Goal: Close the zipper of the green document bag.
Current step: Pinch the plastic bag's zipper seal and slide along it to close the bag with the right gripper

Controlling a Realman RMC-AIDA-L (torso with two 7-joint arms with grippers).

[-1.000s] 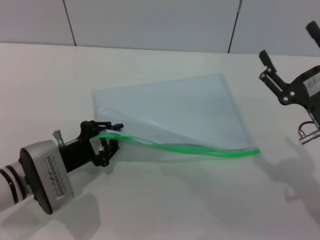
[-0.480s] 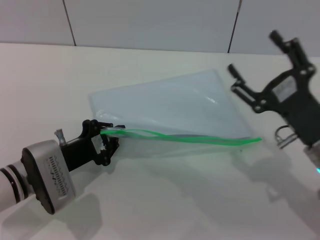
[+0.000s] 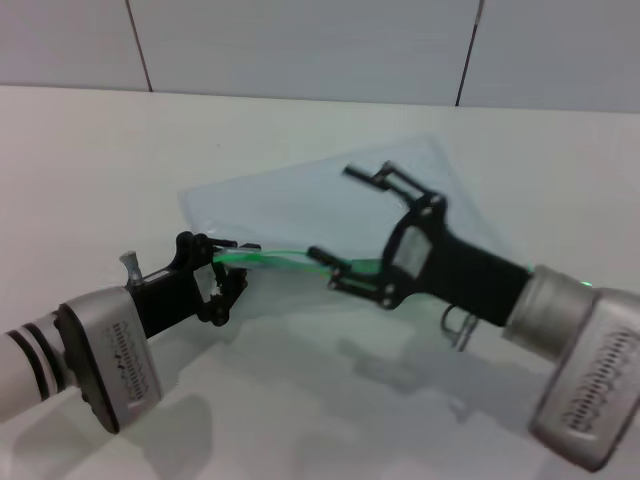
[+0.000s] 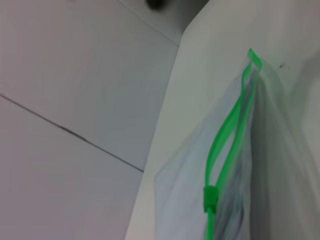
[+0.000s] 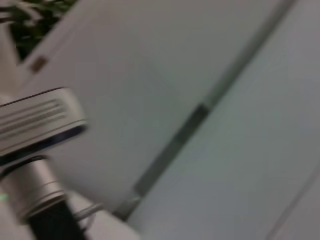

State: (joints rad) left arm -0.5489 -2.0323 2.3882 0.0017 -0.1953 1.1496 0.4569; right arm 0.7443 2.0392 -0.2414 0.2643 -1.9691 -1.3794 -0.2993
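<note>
The green document bag (image 3: 300,200), a pale translucent pouch, lies on the white table with its zipper (image 3: 270,259) along the near edge. My left gripper (image 3: 218,268) is shut on the bag's left end at the zipper, holding it slightly raised. My right gripper (image 3: 330,212) hovers open over the middle of the zipper edge, jaws spread wide, one finger (image 3: 340,275) close to the green strip. In the left wrist view the zipper (image 4: 227,130) shows two parted strips beyond the small slider (image 4: 210,197), meeting at the far end. The right arm hides the zipper's right part.
The white table (image 3: 120,160) runs back to a grey panelled wall (image 3: 300,50). The right wrist view is blurred and shows the wall, the left arm's silver body (image 5: 35,150), some green leaves and a bit of the table.
My right arm has swung from the far right across the bag to the zipper's middle, gripper open. The left gripper has closed on the bag's left end; the bag shifted slightly.
</note>
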